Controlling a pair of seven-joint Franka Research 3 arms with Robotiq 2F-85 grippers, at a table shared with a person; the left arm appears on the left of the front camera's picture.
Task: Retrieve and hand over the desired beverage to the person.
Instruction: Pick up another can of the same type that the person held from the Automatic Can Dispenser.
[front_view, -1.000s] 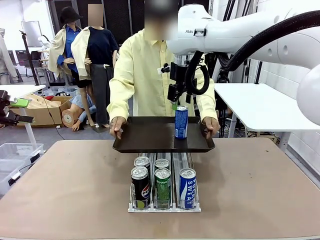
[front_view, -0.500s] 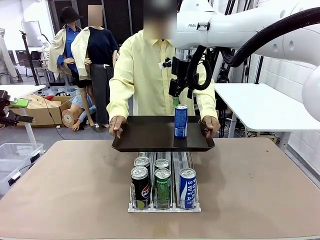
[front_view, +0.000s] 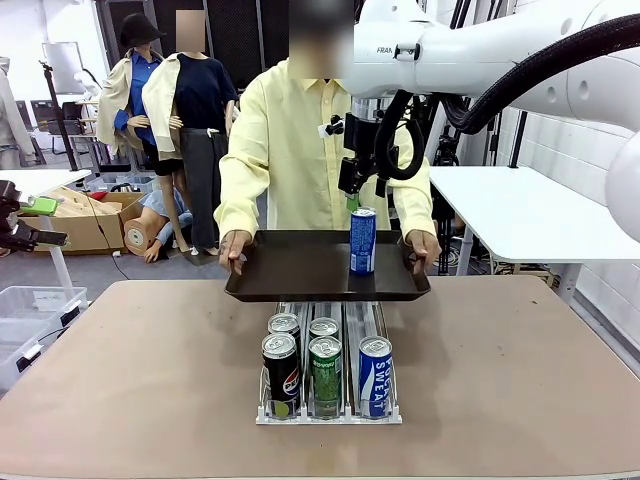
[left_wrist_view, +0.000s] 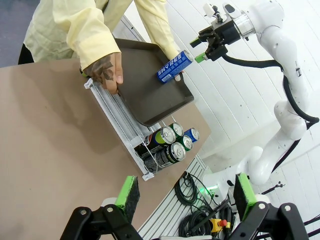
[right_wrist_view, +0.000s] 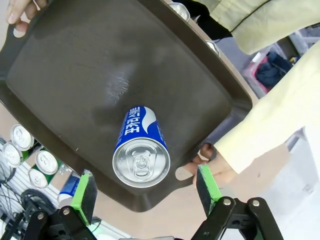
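While one person (front_view: 290, 150) is holding one dark tray (front_view: 290, 272), one rack (front_view: 330, 415) is keeping five cans (front_view: 325, 362). One blue can (front_view: 362, 241) is standing upright on the tray. Right gripper (front_view: 352, 202) is hovering just above it, jaws spread, empty; left gripper (left_wrist_view: 186, 195) is far off to the side, also open and empty.

My right fingers (right_wrist_view: 85, 192) hang spread above the upright blue drinks can (front_view: 362, 243), air clear all round it. The person's hands (front_view: 420, 248) block both ends of the dark flat plastic tray (front_view: 290, 265); its left half lies bare.

rack (front_view: 362, 318): five cans (front_view: 325, 372) | cardboard box (front_view: 85, 225): floor, left | white table (front_view: 520, 215): right
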